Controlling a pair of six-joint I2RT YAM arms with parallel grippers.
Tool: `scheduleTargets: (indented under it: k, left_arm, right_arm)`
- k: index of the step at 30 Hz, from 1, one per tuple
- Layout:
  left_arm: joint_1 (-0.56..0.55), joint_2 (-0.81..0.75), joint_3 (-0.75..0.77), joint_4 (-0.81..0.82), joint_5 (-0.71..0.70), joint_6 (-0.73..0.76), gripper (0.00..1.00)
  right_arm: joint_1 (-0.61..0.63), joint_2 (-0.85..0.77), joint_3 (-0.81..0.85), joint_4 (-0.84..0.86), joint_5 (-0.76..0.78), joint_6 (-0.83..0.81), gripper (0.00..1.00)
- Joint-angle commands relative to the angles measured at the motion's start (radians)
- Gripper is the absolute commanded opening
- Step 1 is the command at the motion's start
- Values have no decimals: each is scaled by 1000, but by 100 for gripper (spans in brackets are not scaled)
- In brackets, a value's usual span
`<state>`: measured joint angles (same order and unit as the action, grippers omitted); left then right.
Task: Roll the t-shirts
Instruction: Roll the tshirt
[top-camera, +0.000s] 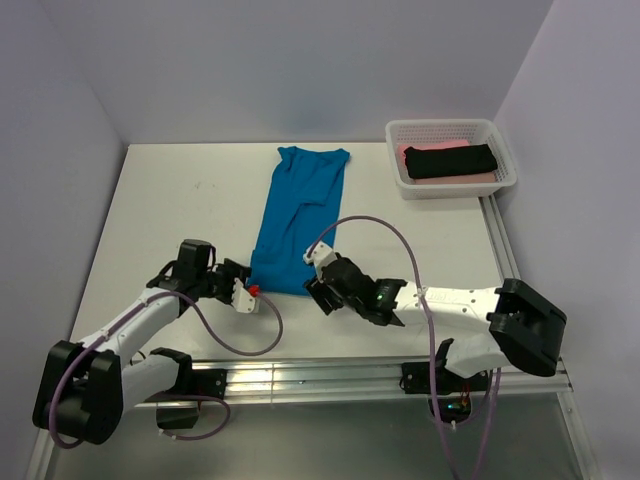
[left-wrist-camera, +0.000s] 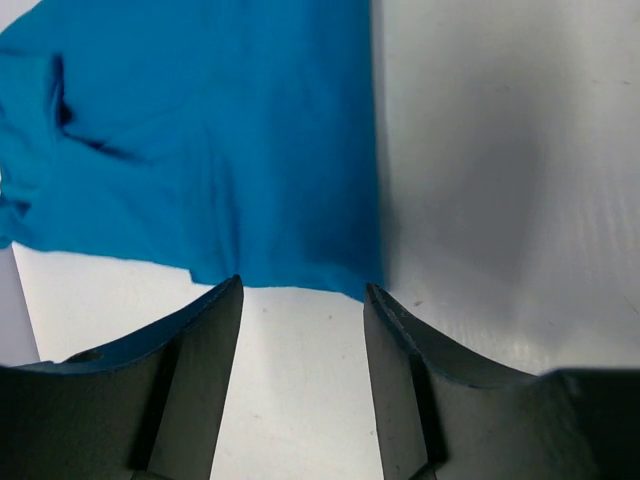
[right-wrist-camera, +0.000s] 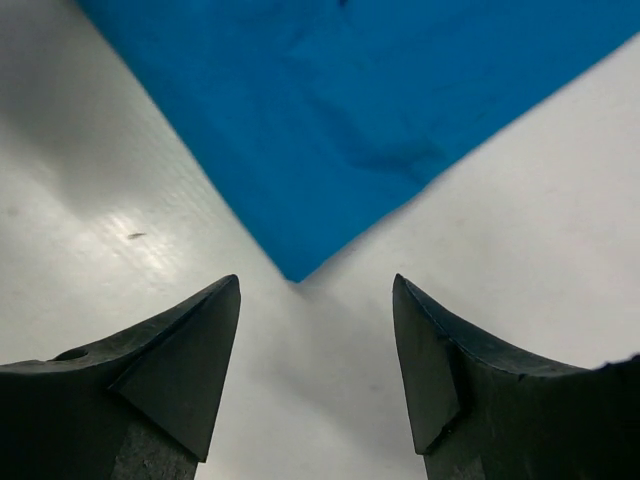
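Blue t-shirt (top-camera: 300, 210): folded lengthwise, flat on table (top-camera: 170, 200). Left gripper (left-wrist-camera: 303, 290), right gripper (right-wrist-camera: 315, 285): jaws spread, empty, at its near corners. Black t-shirt (top-camera: 450, 160) over pink t-shirt (top-camera: 408, 152): in basket (top-camera: 440, 124).

Left arm (top-camera: 130, 325) and right arm (top-camera: 455, 300): white shells, black joints. Purple cables (top-camera: 395, 228) loop behind the black wedge-fingered left gripper (top-camera: 246, 292) and right gripper (top-camera: 320, 297).

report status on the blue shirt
Left gripper and right gripper open, empty, at near hem corners. Blue t-shirt laid out, unrolled. Nothing blocking.
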<state>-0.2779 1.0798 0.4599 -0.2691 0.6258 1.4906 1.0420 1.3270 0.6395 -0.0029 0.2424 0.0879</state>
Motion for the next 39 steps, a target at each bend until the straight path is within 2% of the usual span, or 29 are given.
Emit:
scheduleTargets:
  k: [1, 6, 10, 13, 21, 27, 39]
  left_arm:
    - [5, 9, -7, -68, 71, 167, 56]
    - [6, 20, 6, -108, 77, 238, 53]
    - [14, 32, 14, -107, 109, 234, 51]
    - [22, 38, 13, -88, 133, 224, 52]
    - [23, 54, -9, -70, 144, 252, 55]
    - [23, 78, 2, -93, 127, 278, 50]
    - [25, 115, 8, -110, 103, 313, 53]
  right_arm:
    - [21, 21, 55, 30, 135, -189, 69]
    - [33, -34, -58, 136, 89, -374, 70]
    - [65, -81, -132, 233, 67, -482, 71]
    - [70, -68, -118, 209, 40, -490, 66]
    - [98, 33, -57, 169, 31, -525, 64]
    - [124, 101, -28, 162, 52, -553, 65]
    - [124, 201, 9, 169, 93, -605, 64]
